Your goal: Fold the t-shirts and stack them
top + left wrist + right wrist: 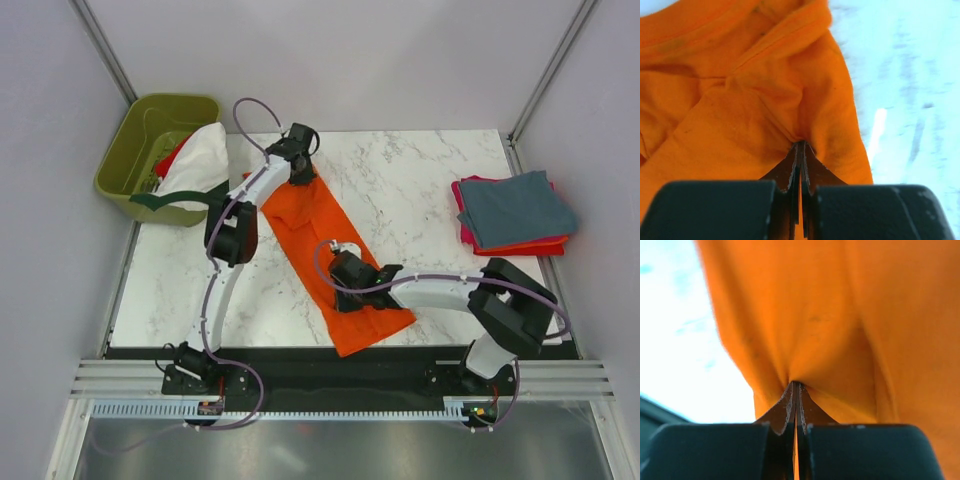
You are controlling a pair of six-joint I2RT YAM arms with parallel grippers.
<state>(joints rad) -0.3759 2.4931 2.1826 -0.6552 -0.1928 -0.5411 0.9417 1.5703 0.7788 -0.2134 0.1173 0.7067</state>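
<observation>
A: Start left. What's left of the L jaws?
B: Green bin, off the table's far-left corner, near the L jaws but apart. White shirt w/ dark green trim spills over its rim onto the table. Bit of red cloth behind it in the bin, mostly hidden.
A: Left gripper?
B: Pointing down at the far end of the orange shirt. On the wrist cam the gripper has both jaws pressed together, cloth pinched at the tips and puckered into a fold. A collar band lies just ahead of the tips.
A: Shirt itself?
B: Long narrow strip, flat on the table, running on a slant from the L jaws down to the R jaws. Near end goes a little past the R jaws toward the table's front edge.
A: Right gripper?
B: On the strip's near end, left-hand edge. On the wrist cam the gripper shows the same thing: jaws closed tight, orange cloth caught btwn the tips and bunched above them.
A: Right of the R jaws?
B: Stack by the table's right edge, well apart from both grippers. Grey-blue shirt folded on top, red shirt and pink shirt edges showing under it. Can't tell which of those two is lower.
</observation>
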